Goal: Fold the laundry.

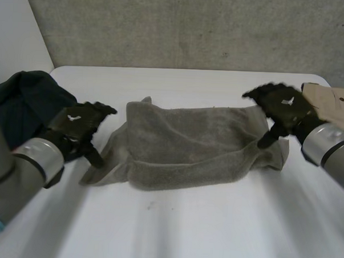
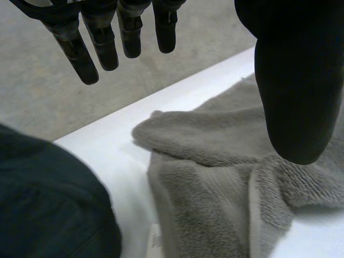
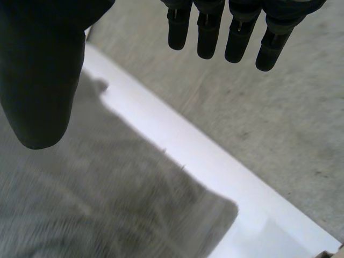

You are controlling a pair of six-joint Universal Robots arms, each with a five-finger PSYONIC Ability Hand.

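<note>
A grey towel [image 1: 188,144] lies folded over on the white table [image 1: 213,233], its near edge rolled forward. My left hand [image 1: 81,122] hovers just off the towel's left end with fingers straight and apart, holding nothing. In the left wrist view the fingers [image 2: 102,43] and thumb [image 2: 295,80] are spread above the towel's left corner [image 2: 215,161]. My right hand [image 1: 284,108] hangs over the towel's right end, open too. In the right wrist view its fingers [image 3: 236,32] and thumb [image 3: 43,80] stand wide above the towel [image 3: 107,204].
A dark green garment [image 1: 21,105] is heaped at the table's left edge, close behind my left arm, and appears as the dark green garment [image 2: 48,204] beside my left hand. A beige garment [image 1: 333,102] lies at the right edge. A concrete wall stands behind the table.
</note>
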